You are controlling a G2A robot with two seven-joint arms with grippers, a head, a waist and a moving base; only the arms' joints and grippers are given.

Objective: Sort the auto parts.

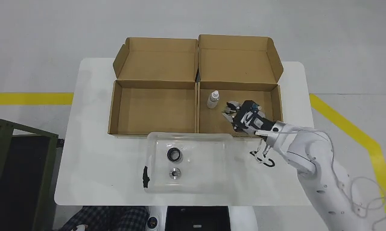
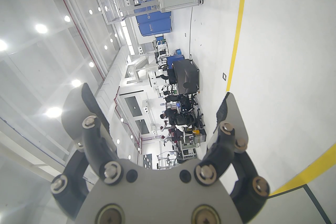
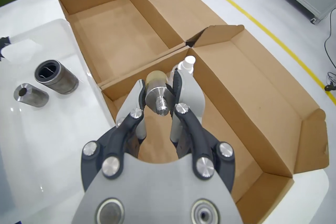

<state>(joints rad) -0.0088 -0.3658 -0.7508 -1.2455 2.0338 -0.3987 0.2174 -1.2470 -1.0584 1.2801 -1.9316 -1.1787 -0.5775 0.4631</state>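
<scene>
My right gripper point(image 3: 157, 89) is shut on a silver threaded metal part point(image 3: 156, 93) with a yellowish end, held over the middle of the right cardboard box point(image 3: 262, 93). In the top view the right gripper point(image 1: 232, 115) hovers inside that box point(image 1: 274, 110), close to a small white bottle point(image 1: 213, 99). Two dark metal cylinders lie in the clear plastic tray point(image 1: 155, 170): a larger sleeve point(image 3: 56, 76) and a smaller bushing point(image 3: 31, 94). My left gripper point(image 2: 157, 101) is open with nothing between its fingers, pointing out at the room.
The left cardboard box point(image 1: 120, 113) stands beside the right one, lids folded back. A black clip point(image 1: 145, 177) sits on the tray's left rim. A black hook-shaped piece point(image 1: 268, 163) right of the tray is part of my right arm's wrist.
</scene>
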